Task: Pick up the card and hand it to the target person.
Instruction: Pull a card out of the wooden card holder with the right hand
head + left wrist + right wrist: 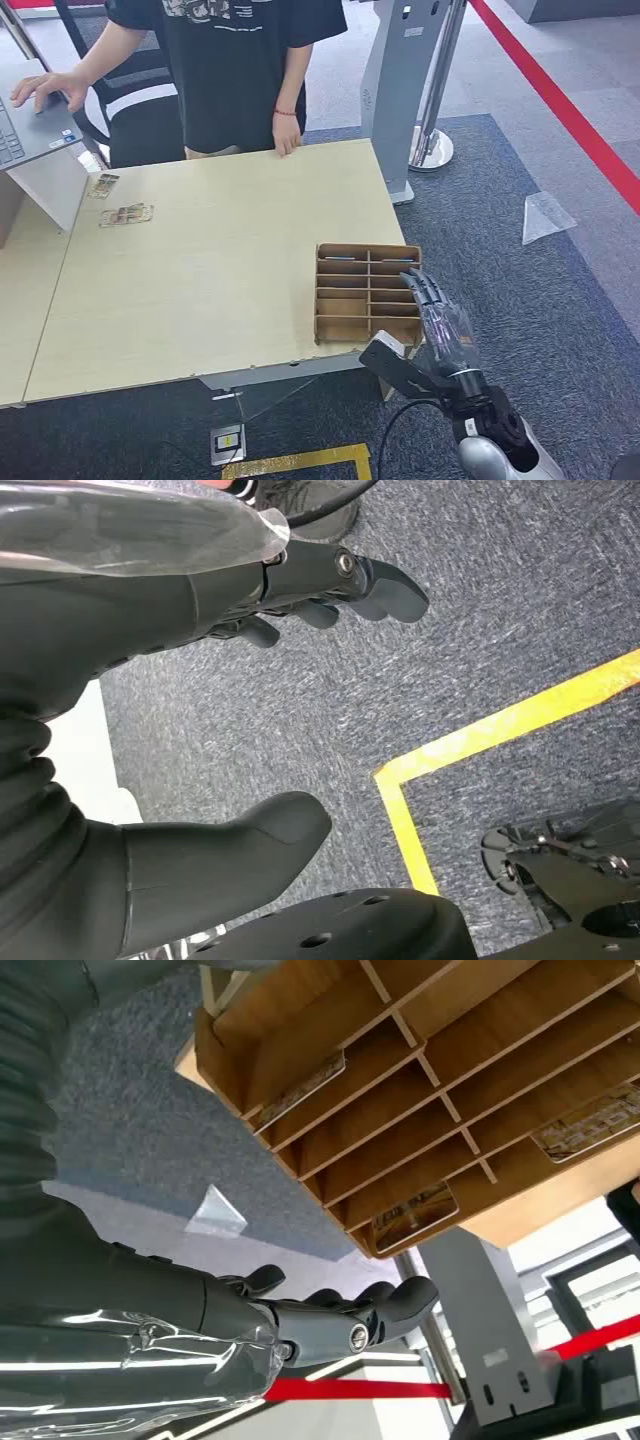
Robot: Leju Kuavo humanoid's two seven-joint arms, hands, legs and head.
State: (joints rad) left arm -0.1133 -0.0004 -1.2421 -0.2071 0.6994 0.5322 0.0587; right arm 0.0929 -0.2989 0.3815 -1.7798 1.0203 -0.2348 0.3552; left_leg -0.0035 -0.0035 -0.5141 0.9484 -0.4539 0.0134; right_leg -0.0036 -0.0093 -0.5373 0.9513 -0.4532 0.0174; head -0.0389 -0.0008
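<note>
Pale tabletop (211, 270) carries a wooden rack (367, 292) with a card (413, 1217) slotted in it. The right hand (441, 325), empty with fingers straight, sits at the rack's four o'clock, nearer than the left hand (226, 720), which hangs open over carpet.

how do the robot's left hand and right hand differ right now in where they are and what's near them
The right hand is raised beside the wooden slotted organizer at the table's corner; the left hand hangs over the grey carpet near a yellow floor line. Cards sit in slots close to the right hand; none lie near the left hand. Both hold nothing, fingers apart.
</note>
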